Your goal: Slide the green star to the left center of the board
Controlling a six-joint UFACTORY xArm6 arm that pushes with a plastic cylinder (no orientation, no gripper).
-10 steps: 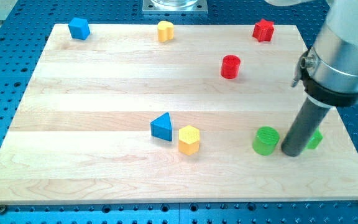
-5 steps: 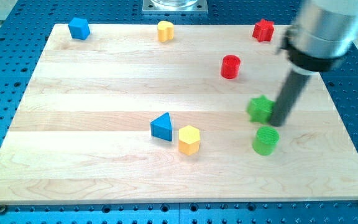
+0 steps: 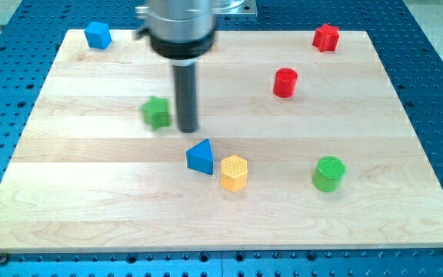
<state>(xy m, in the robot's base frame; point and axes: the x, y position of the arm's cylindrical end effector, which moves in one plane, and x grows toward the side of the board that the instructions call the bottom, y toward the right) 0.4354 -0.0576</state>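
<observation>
The green star (image 3: pixel 157 112) lies left of the board's middle, a little above its mid-height, slightly blurred. My tip (image 3: pixel 188 129) is just to the star's right, close to it or touching it. The rod rises from there to the arm's grey body at the view's top. The blue triangle (image 3: pixel 200 156) is just below my tip.
A yellow hexagon (image 3: pixel 234 171) sits right of the blue triangle. A green cylinder (image 3: pixel 329 173) is at lower right. A red cylinder (image 3: pixel 285 81) and a red star (image 3: pixel 326 37) are at upper right. A blue block (image 3: pixel 98 35) is at top left.
My tip has swept from the board's lower right to left of centre, pushing the green star up and far left past the green cylinder. The arm now hides the yellow block at the top.
</observation>
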